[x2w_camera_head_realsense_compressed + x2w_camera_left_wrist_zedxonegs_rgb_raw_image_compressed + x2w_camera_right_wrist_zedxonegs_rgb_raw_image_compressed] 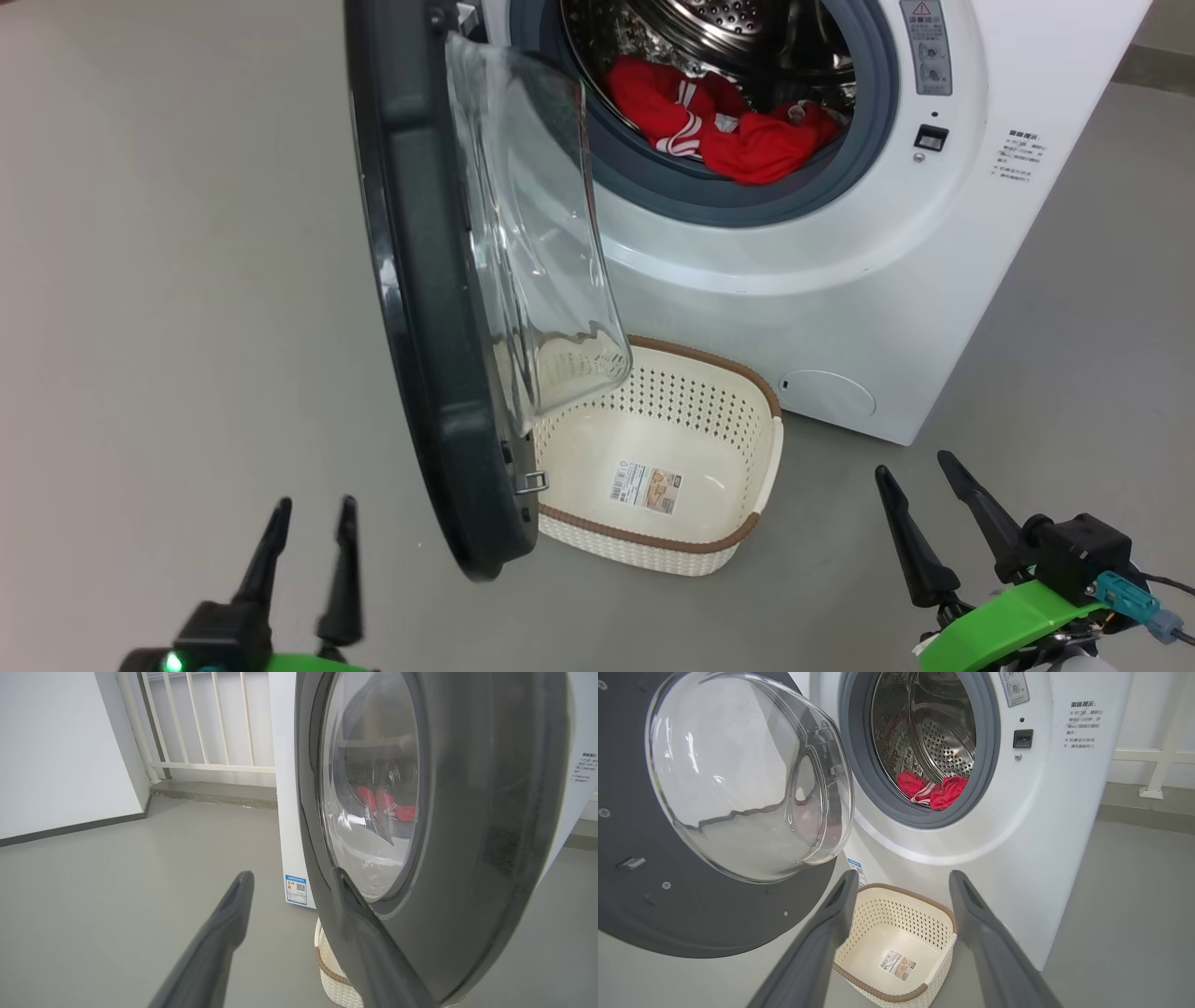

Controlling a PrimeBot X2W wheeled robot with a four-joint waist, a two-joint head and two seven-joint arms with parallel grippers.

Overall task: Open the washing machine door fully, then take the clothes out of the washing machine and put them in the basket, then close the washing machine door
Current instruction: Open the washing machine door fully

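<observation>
**Half-open door hangs over the basket**

The washing machine door (pixel 420 280) stands edge-on, its glass bulge above the left rim of the basket (pixel 653 539) on the floor (pixel 187 280). The clothes (pixel 738 131) lie at the drum's front lip. Left hand (pixel 314 509) and right hand (pixel 915 467) are both released, empty.

A push on the glossy rim could slip. Lifted garments might snag the door and miss the basket.

How many garments there are is hidden. I cannot tell whether a left finger touches the door.

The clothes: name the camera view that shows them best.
Head view: the clothes lie large and unobstructed in the drum, white stripes clear. The right wrist view shows them smaller; the left wrist view gives a red patch through the washing machine door.
</observation>
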